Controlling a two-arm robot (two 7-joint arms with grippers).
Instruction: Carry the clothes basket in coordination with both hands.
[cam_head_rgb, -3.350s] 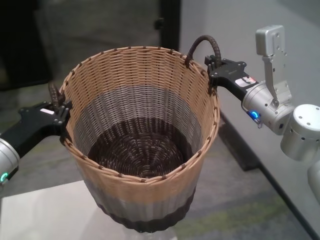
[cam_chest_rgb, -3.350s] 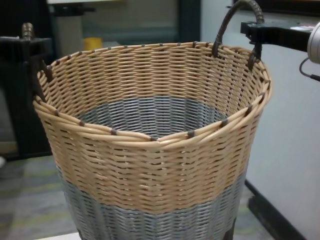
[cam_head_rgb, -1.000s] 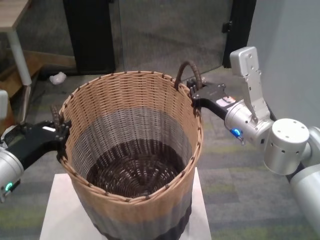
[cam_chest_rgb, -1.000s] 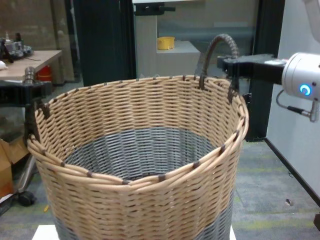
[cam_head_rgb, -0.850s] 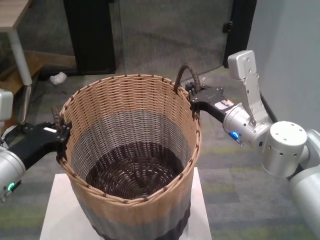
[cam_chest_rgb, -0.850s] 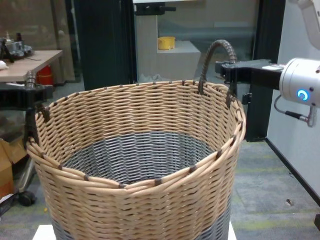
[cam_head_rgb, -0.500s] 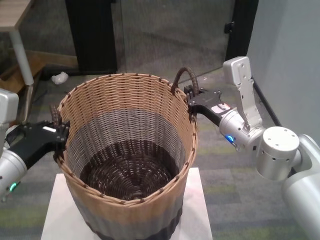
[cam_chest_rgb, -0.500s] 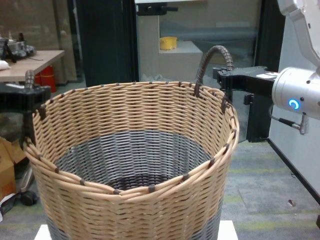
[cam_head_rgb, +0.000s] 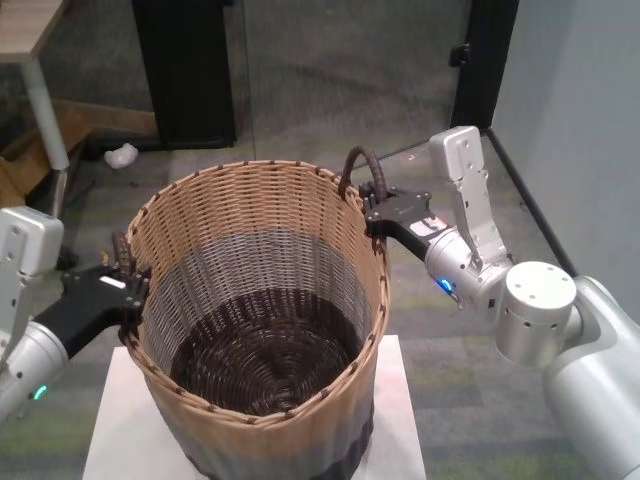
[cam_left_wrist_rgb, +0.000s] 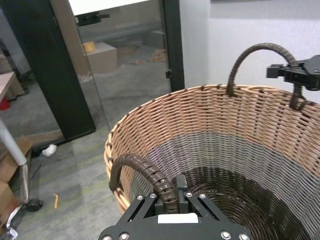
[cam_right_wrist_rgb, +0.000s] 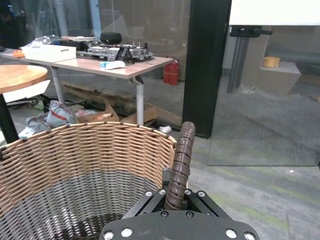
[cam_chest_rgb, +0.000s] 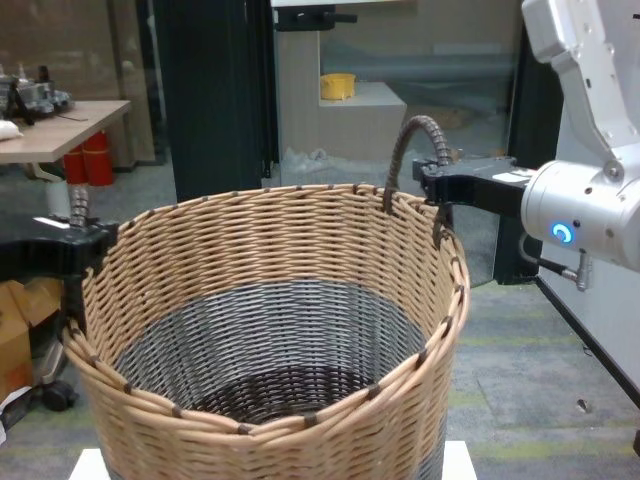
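Wicker clothes basket (cam_head_rgb: 262, 330) held over a white stand (cam_head_rgb: 105, 440), left gripper (cam_left_wrist_rgb: 170, 200) and right gripper (cam_right_wrist_rgb: 176, 199) each clamped tight on a dark loop handle; judged mid-carry, next needing matched, level travel from both arms.

- Right arm (cam_head_rgb: 530, 325): silvery white rounded segments, cylindrical joint cap, boxy pale grey link above the wrist.
- Blue glowing ring (cam_chest_rgb: 563, 233) on the right wrist housing; thin grey cable looped beneath.
- Right gripper (cam_head_rgb: 392, 212): flat black, small red-and-white label.
- Left gripper (cam_left_wrist_rgb: 171, 206): black angular plates, silver screws, white label.
- Left arm (cam_head_rgb: 25, 360): white, small green light.
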